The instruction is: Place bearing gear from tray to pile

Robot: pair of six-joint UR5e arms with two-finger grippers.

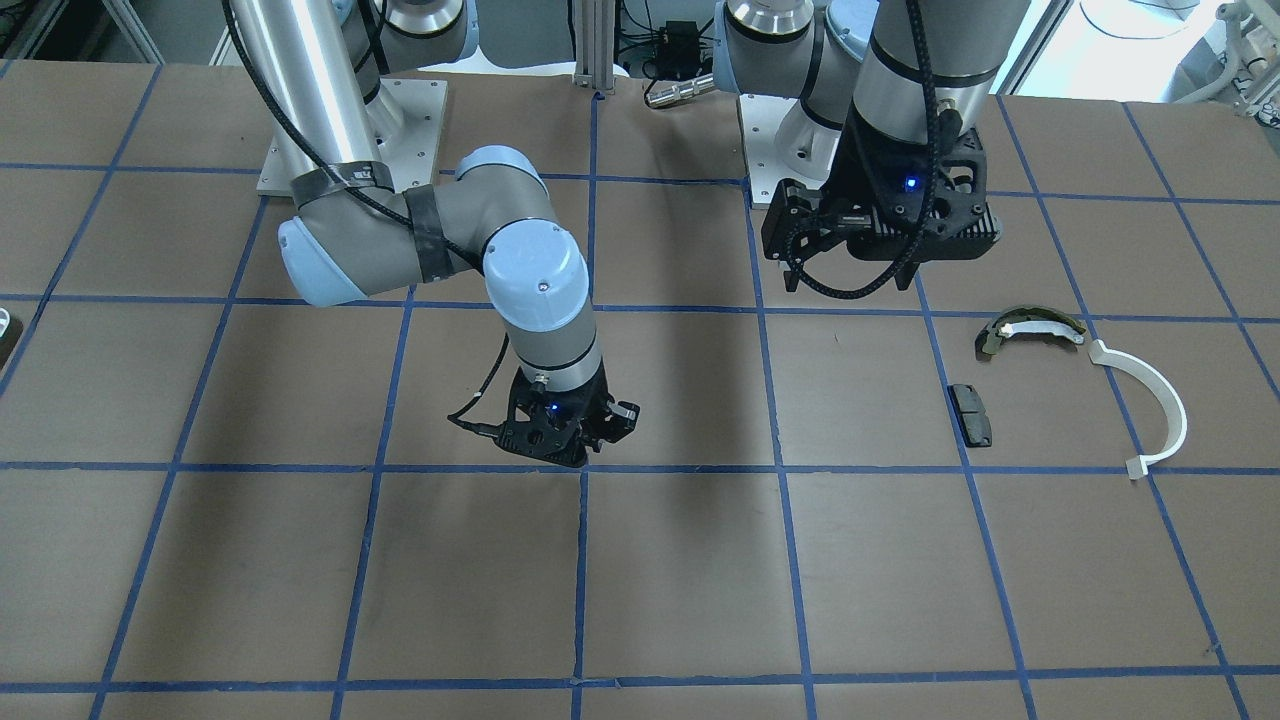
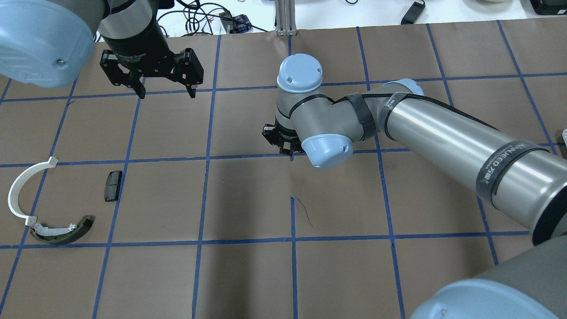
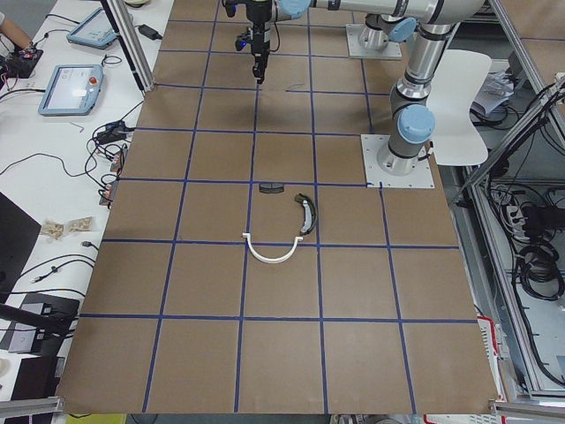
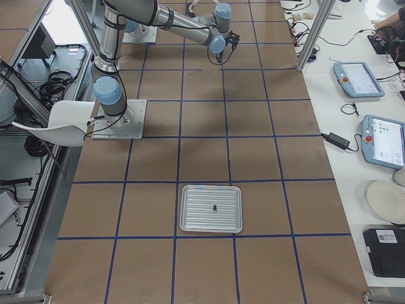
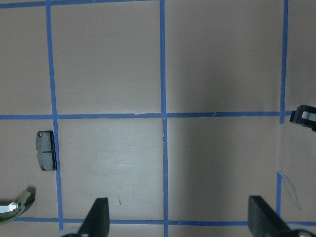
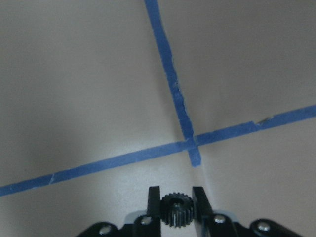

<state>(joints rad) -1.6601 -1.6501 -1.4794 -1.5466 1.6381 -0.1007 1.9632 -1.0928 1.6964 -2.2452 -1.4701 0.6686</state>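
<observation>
My right gripper is shut on a small black toothed bearing gear and holds it above a blue tape crossing near the table's middle. My left gripper is open and empty, hovering beyond the pile. The pile lies on the table: an olive-and-white brake shoe, a thin white half-ring arc and a small black pad. The metal tray lies far off at the table's right end, with a small dark part on it.
The table is brown paper with a blue tape grid. Two arm base plates stand at the robot's edge. Tablets and cables lie on the white bench past the far edge.
</observation>
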